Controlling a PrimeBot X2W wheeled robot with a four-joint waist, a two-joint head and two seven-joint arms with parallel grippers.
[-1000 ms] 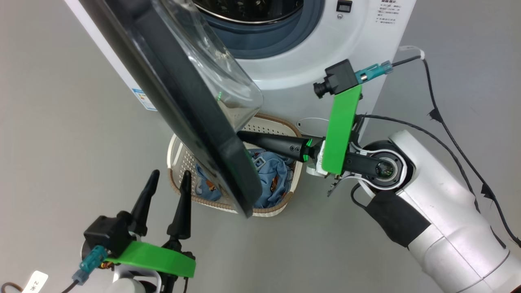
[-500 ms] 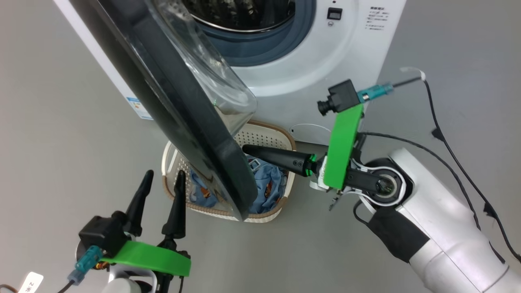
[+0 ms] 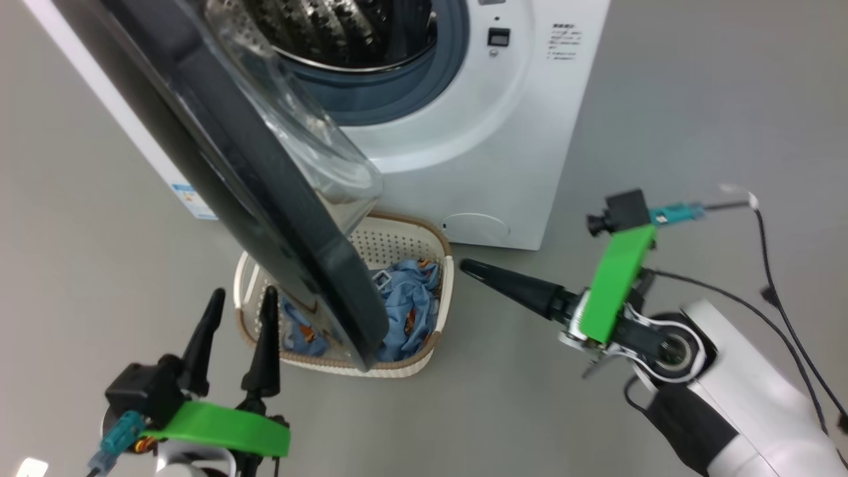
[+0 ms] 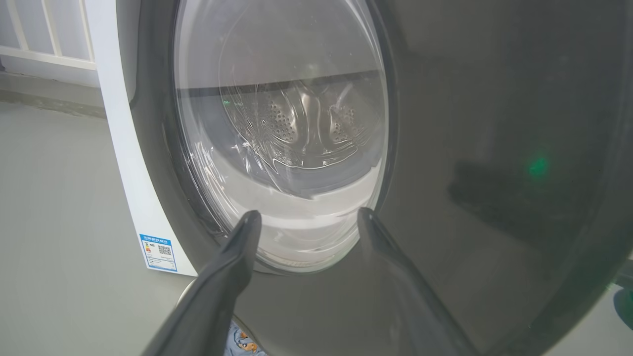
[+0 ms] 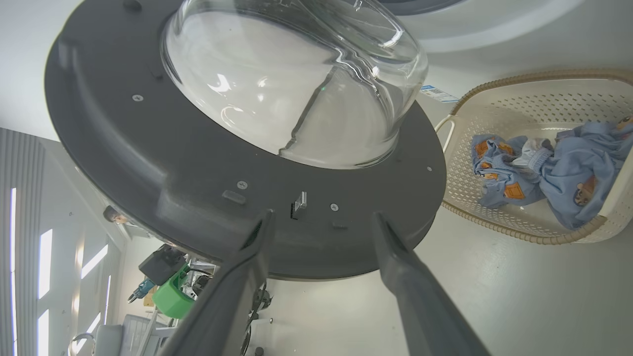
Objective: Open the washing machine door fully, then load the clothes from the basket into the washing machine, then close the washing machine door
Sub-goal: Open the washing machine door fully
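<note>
both claws gape empty: the left claw [image 3: 243, 293] is up in front of the door's outer face, the right claw [image 5: 322, 217] just off the inner face of the door [image 3: 255, 199]. the door stands half open, overhanging the basket and the clothes [image 3: 412, 299]. opening looks unfinished; next, push it wide, clear of the washing machine [image 3: 503, 132] mouth.
</note>
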